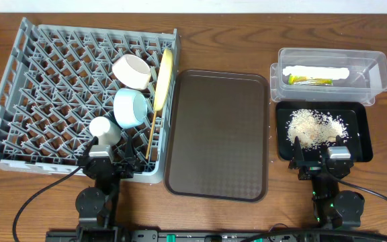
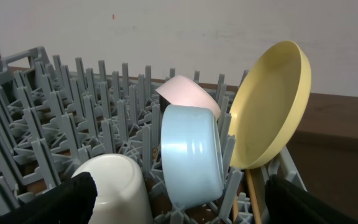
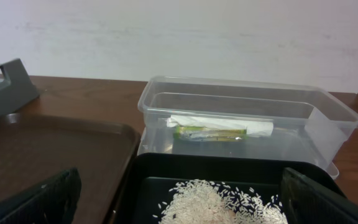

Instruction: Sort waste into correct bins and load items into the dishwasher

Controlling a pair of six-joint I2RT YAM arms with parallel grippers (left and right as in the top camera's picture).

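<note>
The grey dish rack [image 1: 46,87] holds the yellow plate [image 1: 164,78] on edge, the white bowl [image 1: 133,71], the light blue bowl [image 1: 132,107], the small white cup [image 1: 104,130] and wooden chopsticks [image 1: 152,128]. The left wrist view shows the plate [image 2: 272,106], blue bowl [image 2: 191,152], cup [image 2: 114,186] and a chopstick [image 2: 252,198]. The clear tub [image 1: 375,67] holds the white napkin [image 1: 314,72] and the green-yellow wrapper [image 1: 309,82]. The black tray [image 1: 361,128] holds rice scraps [image 1: 316,126]. My left gripper [image 1: 109,161] is open at the rack's near edge. My right gripper [image 1: 320,160] is open at the black tray's near edge.
The brown serving tray [image 1: 218,134] lies bare between the rack and the bins, on a wooden table [image 1: 234,33]. A white wall runs behind the table in both wrist views. Black cables trail off near the table's front edge.
</note>
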